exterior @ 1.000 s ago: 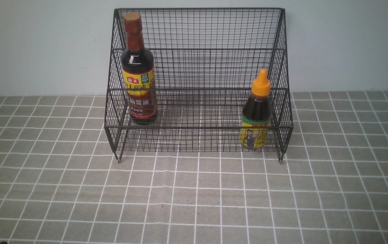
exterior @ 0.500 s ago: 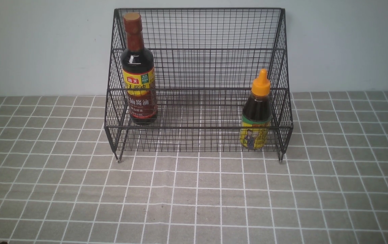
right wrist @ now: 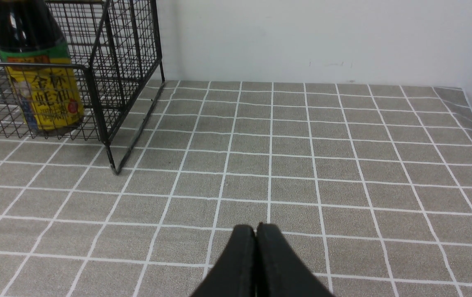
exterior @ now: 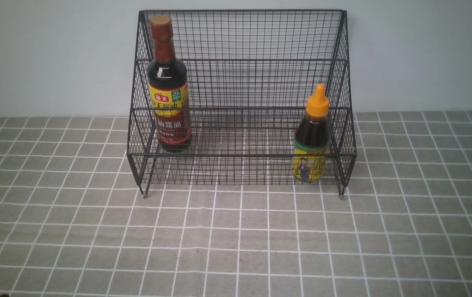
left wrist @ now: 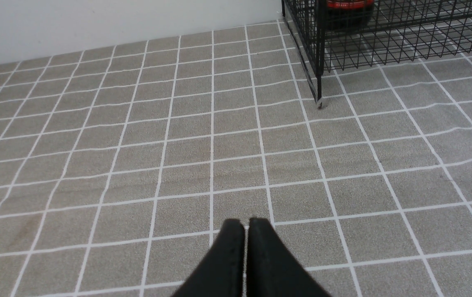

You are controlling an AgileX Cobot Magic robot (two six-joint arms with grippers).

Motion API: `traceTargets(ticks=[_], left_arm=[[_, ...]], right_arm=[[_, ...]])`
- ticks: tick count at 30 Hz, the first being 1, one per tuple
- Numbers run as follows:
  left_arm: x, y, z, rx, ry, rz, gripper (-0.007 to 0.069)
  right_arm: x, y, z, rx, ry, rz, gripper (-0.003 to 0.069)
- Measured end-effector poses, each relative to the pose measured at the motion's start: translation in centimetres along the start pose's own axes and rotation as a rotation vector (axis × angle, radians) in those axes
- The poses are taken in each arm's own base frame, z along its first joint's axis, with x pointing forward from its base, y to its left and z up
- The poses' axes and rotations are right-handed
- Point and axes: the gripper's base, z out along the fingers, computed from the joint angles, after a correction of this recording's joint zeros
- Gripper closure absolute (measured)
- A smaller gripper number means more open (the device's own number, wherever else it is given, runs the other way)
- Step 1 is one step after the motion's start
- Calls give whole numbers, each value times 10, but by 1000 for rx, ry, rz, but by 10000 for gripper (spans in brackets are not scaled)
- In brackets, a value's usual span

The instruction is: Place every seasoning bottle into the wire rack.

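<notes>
Wire rack (exterior: 242, 99) on table (exterior: 236, 239) at 12 o'clock. Tall bottle (exterior: 169, 88) upright at rack's 9 o'clock end; short bottle (exterior: 312, 138) upright in lower tier, 3 o'clock end. Left hand (left wrist: 246, 225) and right hand (right wrist: 256, 230): fingers pressed together, holding nothing.

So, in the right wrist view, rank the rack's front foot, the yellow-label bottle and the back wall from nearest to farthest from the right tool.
1. Front foot of the wire rack, on the cloth ahead of the shut right tool.
2. Yellow-label bottle, inside the rack's lower tier.
3. Back wall, behind everything.
</notes>
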Motion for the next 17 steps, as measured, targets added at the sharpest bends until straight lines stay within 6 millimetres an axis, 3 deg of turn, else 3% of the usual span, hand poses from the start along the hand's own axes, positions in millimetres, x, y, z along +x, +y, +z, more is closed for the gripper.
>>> traceTargets(ticks=[17], left_arm=[[0, 0, 0, 0, 0, 0, 631]], right_arm=[[0, 0, 0, 0, 0, 13, 671]])
